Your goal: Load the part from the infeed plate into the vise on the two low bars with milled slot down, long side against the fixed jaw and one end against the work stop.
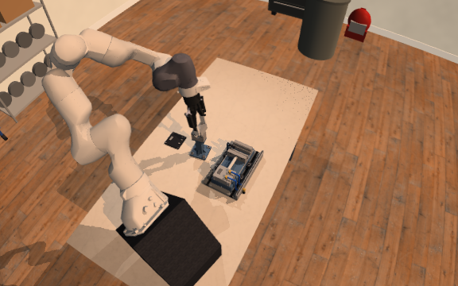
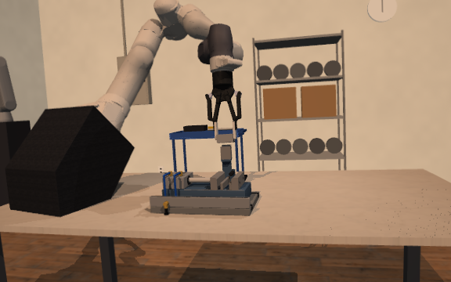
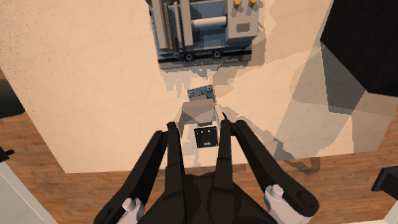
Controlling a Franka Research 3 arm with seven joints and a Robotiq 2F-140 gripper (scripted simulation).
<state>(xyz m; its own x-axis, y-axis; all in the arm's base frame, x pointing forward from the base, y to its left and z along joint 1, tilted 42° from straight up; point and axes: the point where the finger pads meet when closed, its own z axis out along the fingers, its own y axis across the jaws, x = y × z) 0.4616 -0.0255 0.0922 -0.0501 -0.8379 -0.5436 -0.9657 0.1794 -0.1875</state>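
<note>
My gripper (image 1: 199,130) is shut on the part (image 1: 201,134), a light grey block, and holds it just above the V-block (image 1: 200,150) on its blue base. In the side view the part (image 2: 225,137) hangs between the fingertips over the V-block (image 2: 225,153), apart from it. In the wrist view the part (image 3: 199,114) sits between my fingers and covers most of the V-block; only the blue base (image 3: 201,93) shows. The dark infeed plate (image 1: 175,140) lies empty to the left. The vise (image 1: 233,167) stands to the right with its jaws open. I cannot see which way the slot faces.
The robot's black base block (image 1: 177,238) is at the table's near end. A blue cart (image 2: 206,135) and a shelf with grey balls (image 2: 300,102) stand behind the table. A dark bin (image 1: 320,28) stands on the floor beyond the far end.
</note>
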